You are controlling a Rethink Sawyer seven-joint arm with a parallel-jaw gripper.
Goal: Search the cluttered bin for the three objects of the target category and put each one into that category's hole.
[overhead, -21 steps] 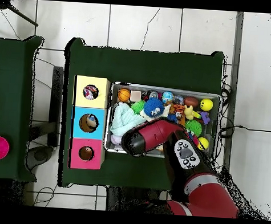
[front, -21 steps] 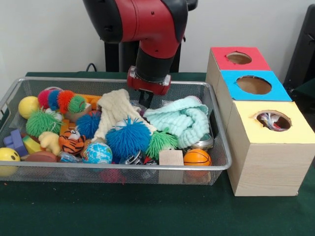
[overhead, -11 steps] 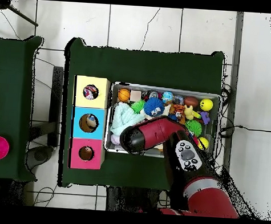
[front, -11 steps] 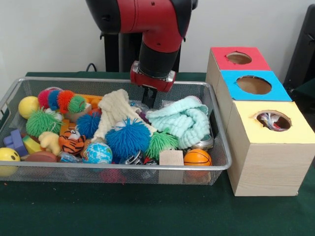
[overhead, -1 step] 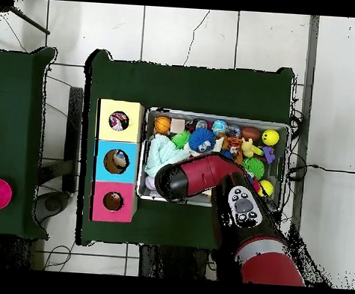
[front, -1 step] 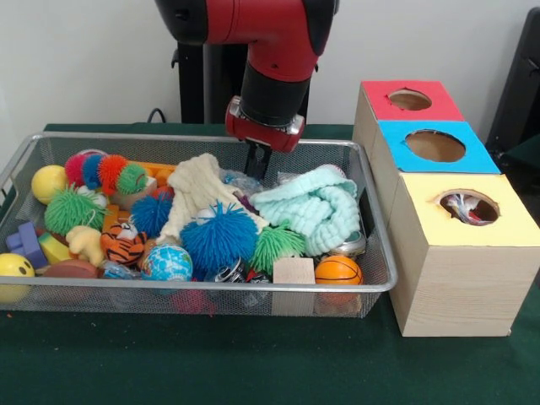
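Note:
The wire mesh bin (front, -1 step: 374, 278) is packed with toys. Near its back rim, my gripper (front, -1 step: 256, 164) hangs just above the clutter, between a cream knitted cloth (front, -1 step: 198, 190) and a mint knitted cloth (front, -1 step: 314, 207). It looks shut, and I see nothing held in it. To the right stands a row of boxes with a red hole (front, -1 step: 410, 99), a blue hole (front, -1 step: 435, 146) and a yellow hole (front, -1 step: 469, 207). Something white and red lies inside the yellow hole. In the overhead view the arm (overhead, -1 step: 184, 180) covers the gripper and the bin's (overhead, -1 step: 215, 116) lower part.
A blue spiky ball (front, -1 step: 219, 237), a green spiky ball (front, -1 step: 275, 245), a small basketball (front, -1 step: 337, 270), a wooden block (front, -1 step: 293, 271), a globe ball (front, -1 step: 166, 263) and a tiger toy (front, -1 step: 124, 243) fill the bin's front. More balls lie at its left end.
The gripper has risen out of the clutter and shifted slightly right toward the boxes. The toys in the bin look unmoved.

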